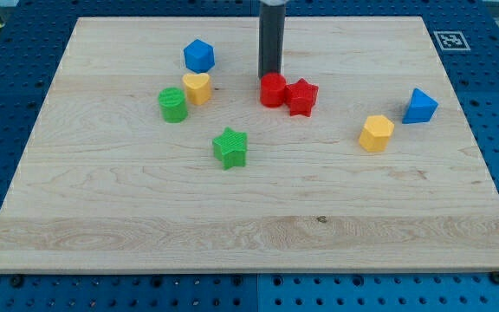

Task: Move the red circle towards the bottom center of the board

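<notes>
The red circle (272, 90) sits on the wooden board (249, 217) a little above the board's centre. A red star (301, 96) touches its right side. My tip (270, 74) is at the lower end of the dark rod, right at the circle's top edge, on the side toward the view's top. It looks to be touching the circle.
A blue hexagon (198, 55), a yellow heart (197, 87) and a green circle (172, 105) cluster at the left. A green star (230, 146) lies below the red circle and to its left. A yellow hexagon (376, 133) and a blue triangle (420, 106) sit at the right.
</notes>
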You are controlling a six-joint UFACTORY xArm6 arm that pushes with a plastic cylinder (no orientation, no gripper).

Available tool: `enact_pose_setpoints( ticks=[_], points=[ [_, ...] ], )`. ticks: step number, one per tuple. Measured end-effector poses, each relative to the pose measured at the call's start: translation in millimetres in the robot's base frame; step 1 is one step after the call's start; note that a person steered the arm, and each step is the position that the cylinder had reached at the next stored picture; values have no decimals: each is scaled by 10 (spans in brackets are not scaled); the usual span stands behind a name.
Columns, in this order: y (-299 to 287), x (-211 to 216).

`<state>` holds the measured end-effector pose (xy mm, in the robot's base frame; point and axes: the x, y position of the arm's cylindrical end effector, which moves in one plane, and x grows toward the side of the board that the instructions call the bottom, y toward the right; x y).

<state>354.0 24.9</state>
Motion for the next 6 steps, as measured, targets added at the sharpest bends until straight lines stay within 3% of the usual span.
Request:
enact_pose_setpoints(
  ticks=[6],
  points=[
    [4, 1722]
  ],
)
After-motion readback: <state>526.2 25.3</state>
